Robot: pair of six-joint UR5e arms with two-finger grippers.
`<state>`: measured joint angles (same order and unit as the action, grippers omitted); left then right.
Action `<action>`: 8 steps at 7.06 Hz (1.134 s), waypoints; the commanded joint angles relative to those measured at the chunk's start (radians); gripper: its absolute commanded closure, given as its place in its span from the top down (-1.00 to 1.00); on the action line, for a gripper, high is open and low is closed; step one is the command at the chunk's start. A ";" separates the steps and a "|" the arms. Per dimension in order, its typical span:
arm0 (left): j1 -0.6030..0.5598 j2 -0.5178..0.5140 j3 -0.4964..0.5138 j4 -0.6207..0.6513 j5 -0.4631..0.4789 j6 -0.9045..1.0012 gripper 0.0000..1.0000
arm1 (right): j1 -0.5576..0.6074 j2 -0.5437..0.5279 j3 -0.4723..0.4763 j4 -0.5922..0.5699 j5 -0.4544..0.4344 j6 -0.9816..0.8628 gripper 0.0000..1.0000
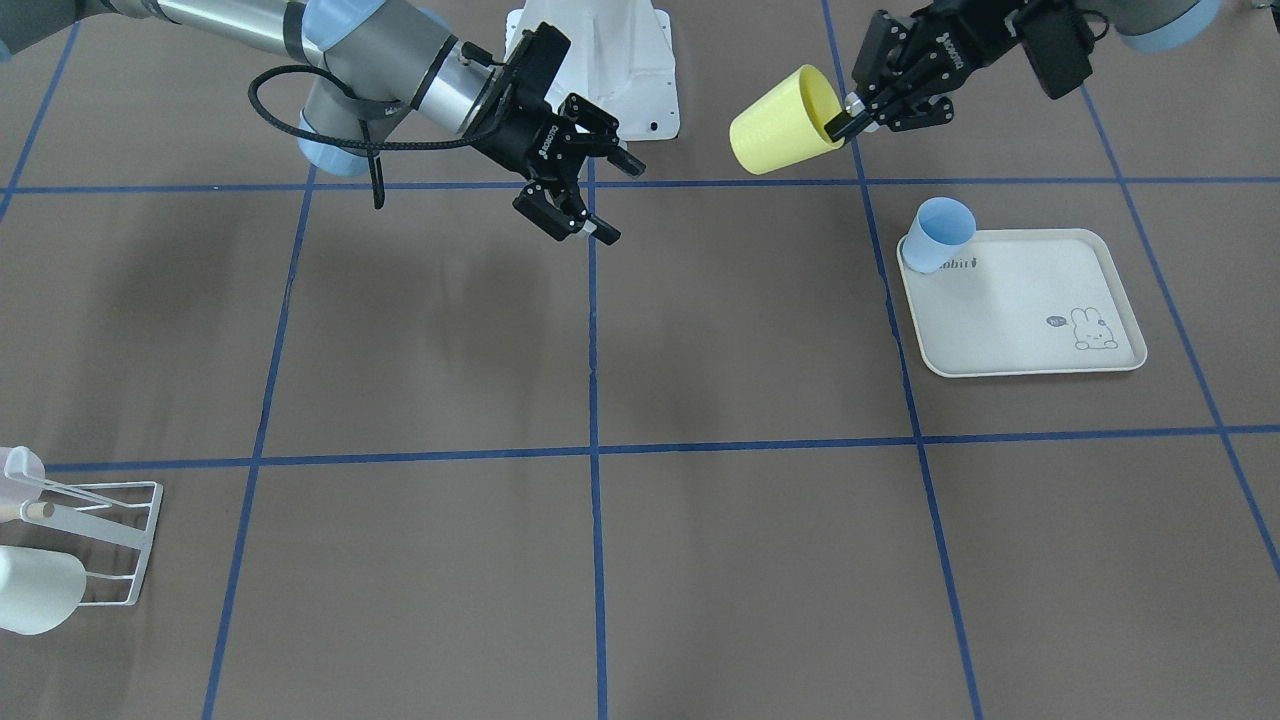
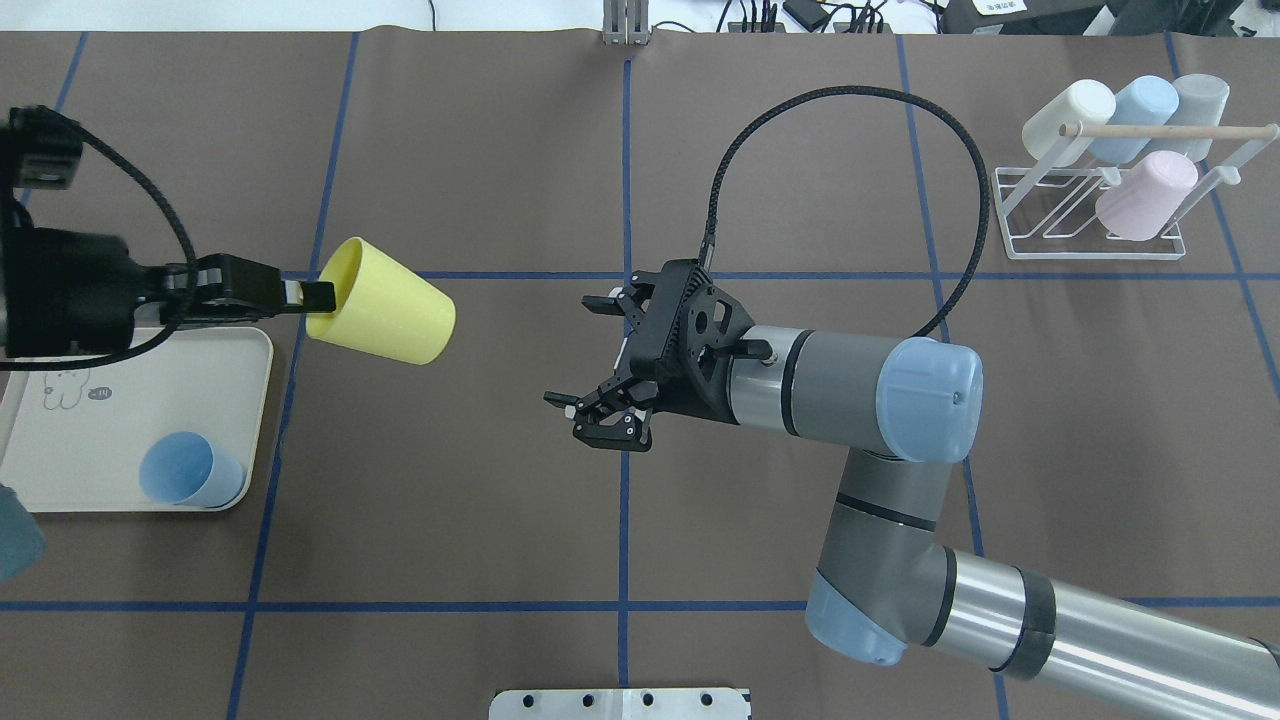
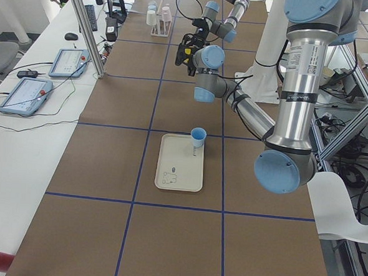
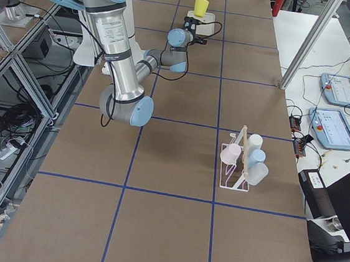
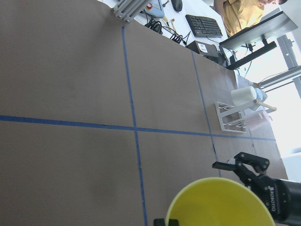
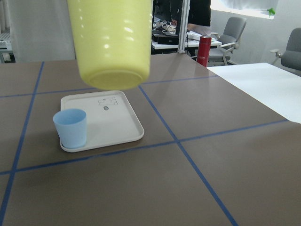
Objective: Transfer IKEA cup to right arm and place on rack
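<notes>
Brown table [image 1: 750,330] gridded with blue tape [image 1: 592,330], white desk [image 3: 20,159] alongside, grey chairs [image 6: 233,30] near bright window [image 6: 240,4]

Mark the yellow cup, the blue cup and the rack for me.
yellow cup [image 2: 385,305], overhead view, on its side wall.
blue cup [image 2: 182,468], overhead view, inside its open mouth.
rack [image 2: 1095,255], overhead view, on its near base bar.
</notes>
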<state>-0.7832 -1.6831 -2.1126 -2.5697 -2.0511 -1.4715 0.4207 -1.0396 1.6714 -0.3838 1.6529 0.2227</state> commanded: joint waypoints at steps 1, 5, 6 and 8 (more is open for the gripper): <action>0.071 -0.078 0.023 0.043 0.002 -0.007 -1.00 | -0.020 0.015 -0.007 0.023 -0.009 -0.003 0.98; 0.124 -0.110 0.051 0.043 0.003 -0.010 -1.00 | -0.028 0.013 -0.007 0.034 -0.010 -0.003 0.98; 0.124 -0.110 0.052 0.046 0.003 -0.010 -1.00 | -0.033 0.013 -0.004 0.034 -0.010 -0.003 0.98; 0.124 -0.125 0.066 0.048 0.003 -0.010 -1.00 | -0.036 0.015 0.002 0.034 -0.010 -0.002 0.98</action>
<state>-0.6602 -1.7986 -2.0545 -2.5234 -2.0471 -1.4818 0.3879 -1.0255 1.6706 -0.3500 1.6429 0.2204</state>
